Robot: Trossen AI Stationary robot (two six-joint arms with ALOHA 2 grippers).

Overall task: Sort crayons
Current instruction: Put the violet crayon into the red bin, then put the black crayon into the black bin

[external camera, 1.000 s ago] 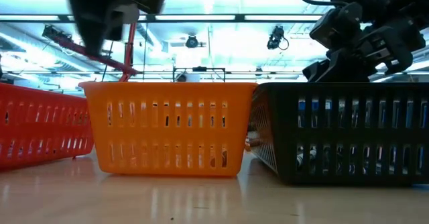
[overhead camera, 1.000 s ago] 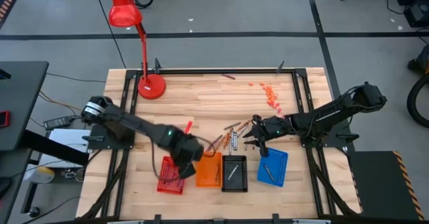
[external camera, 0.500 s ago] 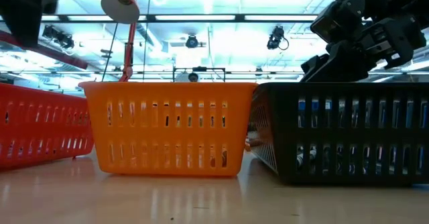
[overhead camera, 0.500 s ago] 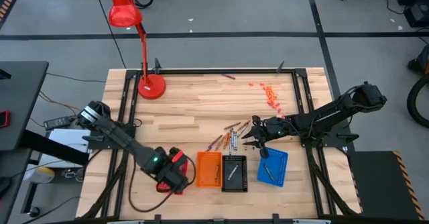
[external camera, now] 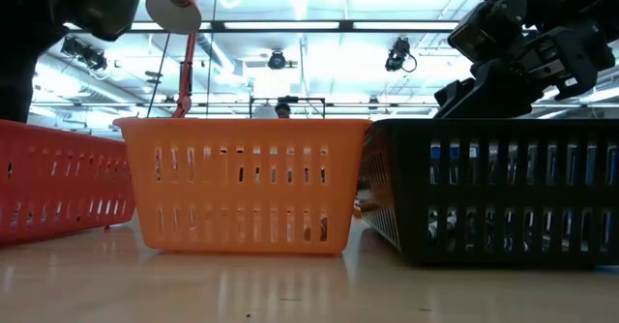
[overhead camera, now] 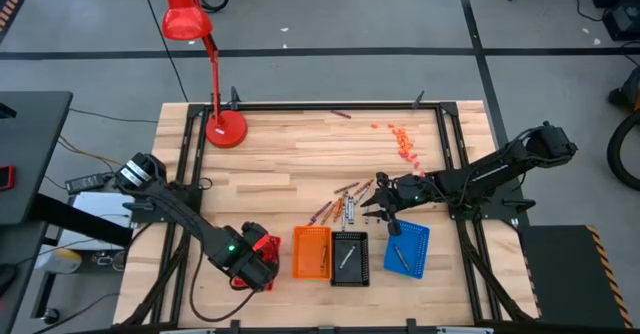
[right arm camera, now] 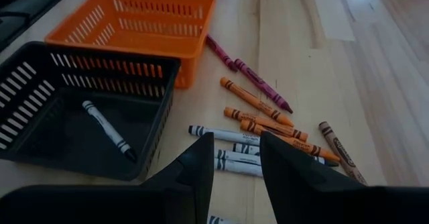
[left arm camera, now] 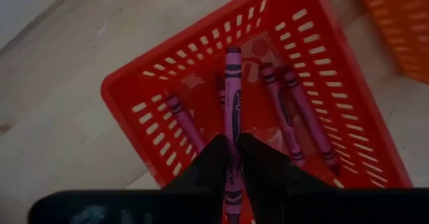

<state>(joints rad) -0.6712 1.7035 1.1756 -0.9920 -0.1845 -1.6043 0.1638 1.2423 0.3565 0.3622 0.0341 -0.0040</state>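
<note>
Left end effector (left arm camera: 232,162): over the red tray (left arm camera: 154,83), its two dark fingers closed on a pink-purple crayon (left arm camera: 232,90) that points down into the tray.
Red tray contents: left wrist view alone shows about four maroon-purple crayons (left arm camera: 295,110) lying on the tray floor; in the high view the arm hides most of this tray (overhead camera: 262,242).
Right end effector (right arm camera: 236,158): over the worktop (overhead camera: 290,164) just beyond the blue tray (overhead camera: 407,247), fingers parted with nothing between them.
Loose crayons: a scattered group (overhead camera: 343,202) lies on the worktop behind the orange and black trays, beside the right end effector; the right wrist view separates them into maroon, orange (right arm camera: 258,103), white-grey (right arm camera: 224,135) and brown (right arm camera: 342,151) sticks.
Black tray (right arm camera: 40,133): holds one white-grey crayon (right arm camera: 104,129), seen in the right wrist and high views.
Orange tray (overhead camera: 311,251): one stick shows inside from above; the low view shows only its mesh wall (external camera: 242,183).
Blue tray contents: one stick, high view only.
Low view extra: the red lamp's (external camera: 174,4) shade.
Writing: crayon wrappers carry print, too small to read.
</note>
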